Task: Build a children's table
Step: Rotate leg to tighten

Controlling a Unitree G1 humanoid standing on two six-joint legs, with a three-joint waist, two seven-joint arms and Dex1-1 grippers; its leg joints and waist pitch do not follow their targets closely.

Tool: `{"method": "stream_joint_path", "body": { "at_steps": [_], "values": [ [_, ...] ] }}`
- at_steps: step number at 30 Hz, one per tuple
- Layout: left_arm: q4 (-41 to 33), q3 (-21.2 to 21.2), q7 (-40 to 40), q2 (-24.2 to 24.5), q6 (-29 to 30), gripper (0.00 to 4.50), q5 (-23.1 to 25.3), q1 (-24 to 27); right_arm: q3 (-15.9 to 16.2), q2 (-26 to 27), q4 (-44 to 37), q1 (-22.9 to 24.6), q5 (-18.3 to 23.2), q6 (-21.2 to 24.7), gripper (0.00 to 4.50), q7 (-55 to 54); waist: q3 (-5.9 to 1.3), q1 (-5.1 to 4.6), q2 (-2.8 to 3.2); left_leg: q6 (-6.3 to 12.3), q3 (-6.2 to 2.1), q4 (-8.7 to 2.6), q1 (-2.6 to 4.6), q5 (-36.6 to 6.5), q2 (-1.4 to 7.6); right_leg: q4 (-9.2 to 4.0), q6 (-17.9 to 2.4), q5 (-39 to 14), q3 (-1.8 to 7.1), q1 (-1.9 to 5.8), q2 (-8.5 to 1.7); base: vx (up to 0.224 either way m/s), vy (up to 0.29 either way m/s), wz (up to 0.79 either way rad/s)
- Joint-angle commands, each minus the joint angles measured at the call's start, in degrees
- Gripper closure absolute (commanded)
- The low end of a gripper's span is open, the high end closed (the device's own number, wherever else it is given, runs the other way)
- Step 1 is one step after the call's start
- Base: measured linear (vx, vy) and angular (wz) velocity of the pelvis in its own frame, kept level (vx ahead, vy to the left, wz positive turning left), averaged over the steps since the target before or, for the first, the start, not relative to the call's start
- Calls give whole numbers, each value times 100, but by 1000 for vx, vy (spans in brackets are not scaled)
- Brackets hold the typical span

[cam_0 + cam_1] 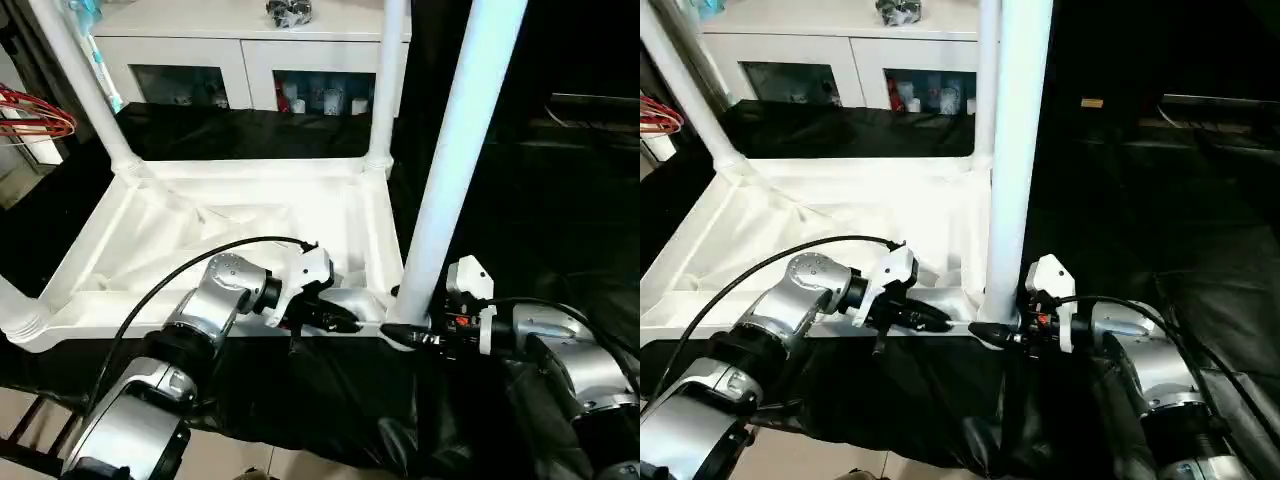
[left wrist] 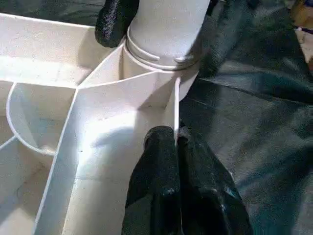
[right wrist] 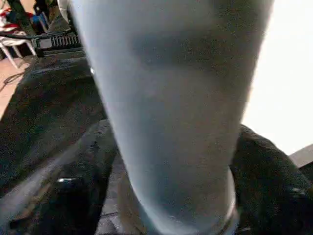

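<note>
The children's table lies upside down on a black cloth, its ribbed white top (image 1: pixel 250 175) facing up. A long white leg (image 1: pixel 455 150) stands in the near right corner socket. Other legs rise at the far right (image 1: pixel 388 80), the far left (image 1: pixel 85 85) and the near left (image 1: pixel 12 310). My left gripper (image 1: pixel 345 322) is shut on the top's thin front rim (image 2: pixel 173 98), just left of that socket. My right gripper (image 1: pixel 405 335) is at the base of the near right leg. Its black fingers (image 3: pixel 73 196) lie against both sides of the leg.
A white cabinet (image 1: pixel 250 60) with glass-fronted compartments stands behind the table. Red wire hoops (image 1: pixel 35 115) hang at the far left. Black cloth (image 1: pixel 560 220) covers the floor to the right and in front, and bare floor shows at the lower left.
</note>
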Motion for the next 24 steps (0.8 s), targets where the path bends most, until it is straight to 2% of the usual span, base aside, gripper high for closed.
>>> {"method": "stream_joint_path", "body": {
  "at_steps": [1,8,10,14,15,17,18,19,20,21,24],
  "values": [
    [-237,-52,-233,-13,45,450,-127,-22,197,-10,5,128,-48,193,127,83,-340,4,-72,443,-49,-399,46,-1257,134,-367,-1599,-965,128,284,-227,0,0,0],
    [-221,-82,-112,-50,125,450,-59,-15,226,66,-61,219,-19,316,183,26,-345,17,-68,412,-48,-395,54,-1226,129,-368,-1587,-955,131,285,-229,0,0,0],
    [-186,-62,55,-93,150,450,-39,-38,228,99,-91,274,1,327,190,-4,-348,27,-63,415,-51,-391,53,-1191,129,-363,-1588,-900,129,288,-229,0,0,0],
    [-59,36,512,-228,185,450,19,-117,158,246,-37,294,-52,249,196,-299,-331,34,-70,363,-49,-404,63,-1341,127,-393,-1533,-1171,132,276,-231,0,0,0],
    [67,130,943,-366,246,450,58,-202,74,418,159,224,-210,111,197,-746,-315,24,-84,285,-46,-414,74,-1482,122,-419,-1460,-1460,139,248,-239,0,0,0],
    [156,188,1223,-467,281,450,77,-267,12,547,332,152,-318,56,198,-1088,-307,-5,-92,179,-66,-432,91,-1593,104,-457,-1335,-1825,135,246,-245,0,0,0],
    [339,298,1771,-669,349,450,112,-400,-95,795,696,-15,-540,0,198,-1828,-300,-33,-100,130,-69,-439,94,-1639,90,-480,-1263,-2006,131,232,-242,0,0,0],
    [351,305,1804,-681,354,450,113,-408,-101,809,716,-24,-550,1,198,-1868,-288,-60,-94,104,-68,-439,99,-1696,81,-496,-1230,-2126,131,213,-238,0,0,0],
    [489,384,2164,-829,381,450,117,-511,-155,971,857,-98,-606,16,198,-2237,-285,-97,-113,67,-85,-441,88,-1717,64,-508,-1134,-2329,119,231,-236,0,0,0],
    [652,472,2589,-995,402,450,122,-632,-217,1159,983,-171,-646,60,198,-2647,-279,-110,-107,59,-81,-441,95,-1748,61,-527,-1101,-2415,119,210,-231,0,0,0],
    [784,519,2881,-1161,342,450,120,-752,-251,1374,1068,-235,-697,113,198,-3049,-290,-138,-114,127,-97,-449,82,-1760,54,-569,-956,-2536,118,215,-232,0,0,0]
  ]
}}
